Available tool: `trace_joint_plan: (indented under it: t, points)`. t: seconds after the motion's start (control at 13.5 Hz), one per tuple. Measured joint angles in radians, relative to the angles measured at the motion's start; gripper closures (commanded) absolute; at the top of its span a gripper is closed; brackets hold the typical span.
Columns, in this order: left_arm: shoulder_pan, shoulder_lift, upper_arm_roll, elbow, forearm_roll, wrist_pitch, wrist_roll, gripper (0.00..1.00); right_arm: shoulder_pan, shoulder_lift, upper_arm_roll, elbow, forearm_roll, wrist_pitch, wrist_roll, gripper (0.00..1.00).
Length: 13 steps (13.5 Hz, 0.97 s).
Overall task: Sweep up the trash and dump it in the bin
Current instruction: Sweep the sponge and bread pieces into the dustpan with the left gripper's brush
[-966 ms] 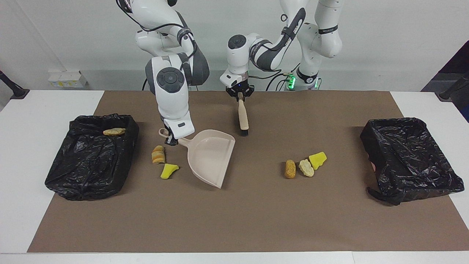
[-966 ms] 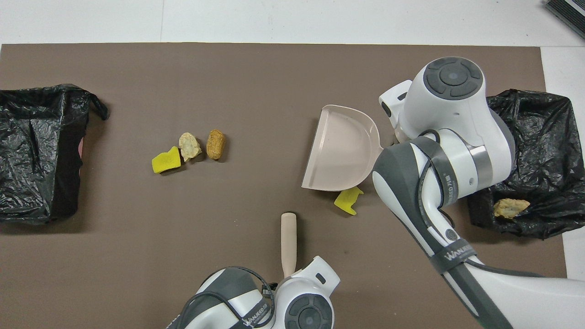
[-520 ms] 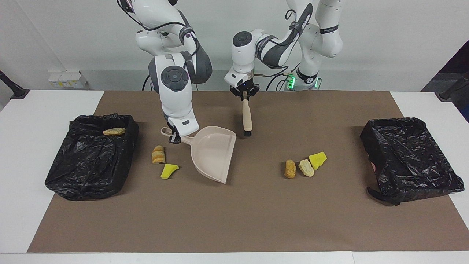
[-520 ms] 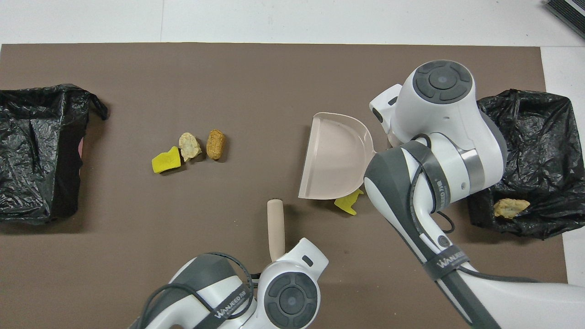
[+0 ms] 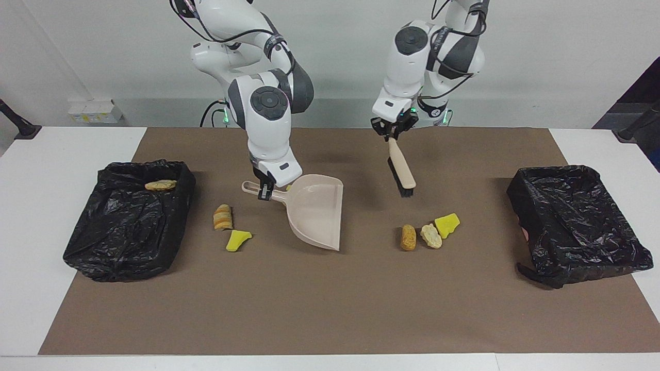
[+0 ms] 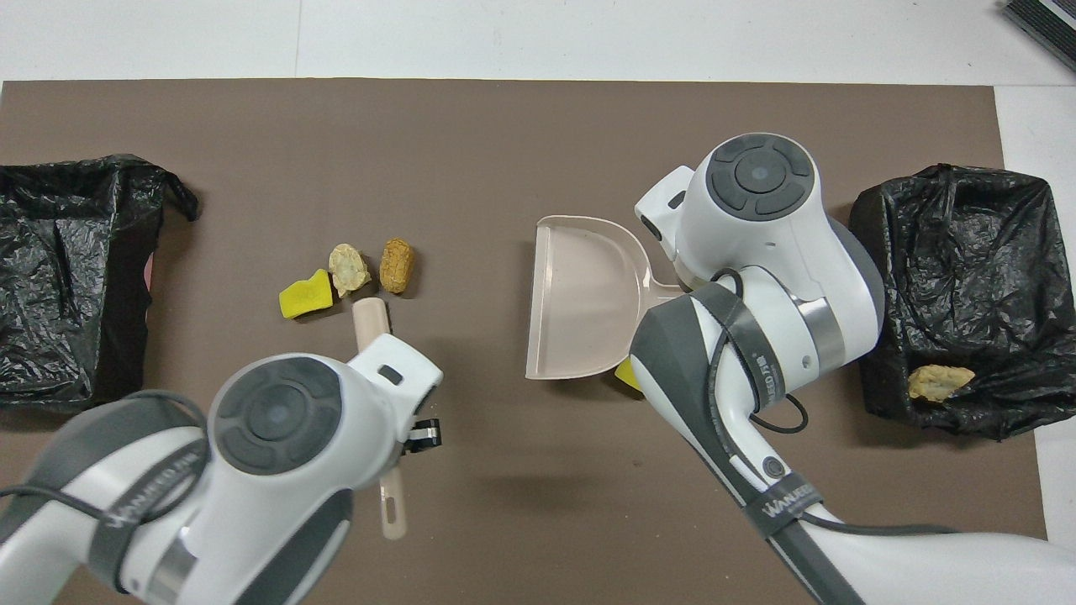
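Observation:
My right gripper [image 5: 265,192] is shut on the handle of the beige dustpan [image 5: 317,211], which hangs tilted over the middle of the mat, lip down. My left gripper [image 5: 392,135] is shut on the brush [image 5: 401,170], bristles down over the mat close to three trash scraps: a brown one [image 5: 408,237], a pale one [image 5: 431,235] and a yellow one [image 5: 447,224]. A striped bread piece [image 5: 223,217] and a yellow chunk [image 5: 237,240] lie between the dustpan and the bin [image 5: 129,226] at the right arm's end. One scrap [image 5: 160,184] lies in that bin.
A second black-lined bin [image 5: 577,221] stands at the left arm's end of the brown mat [image 5: 330,309]. In the overhead view the right arm covers the striped piece and most of the yellow chunk [image 6: 626,374].
Both arms have swung toward the left arm's end. The brush went from mid-table to over the mat by the three scraps. The dustpan shifted toward the middle, away from the two scraps.

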Motion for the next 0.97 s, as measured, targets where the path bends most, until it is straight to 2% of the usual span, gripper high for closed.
trace_joint_plan:
  t: [0.37,0.52,0.74,0.97]
  points:
    - [0.303,0.025,0.003,-0.001,0.001,-0.004,0.261,1.00,0.058,0.033,0.000,-0.005,-0.029,0.059,0.000,1.00]
    - [0.390,0.039,0.004,-0.001,0.001,-0.001,0.346,1.00,0.067,0.046,0.000,-0.006,-0.031,0.069,0.000,1.00]
    - [0.410,0.091,-0.003,-0.001,0.007,0.041,0.393,1.00,0.094,0.066,0.000,-0.006,-0.046,0.079,0.015,1.00]
    - [0.410,0.179,-0.009,-0.001,0.017,0.161,0.492,1.00,0.100,0.074,0.000,-0.006,-0.053,0.086,0.022,1.00]
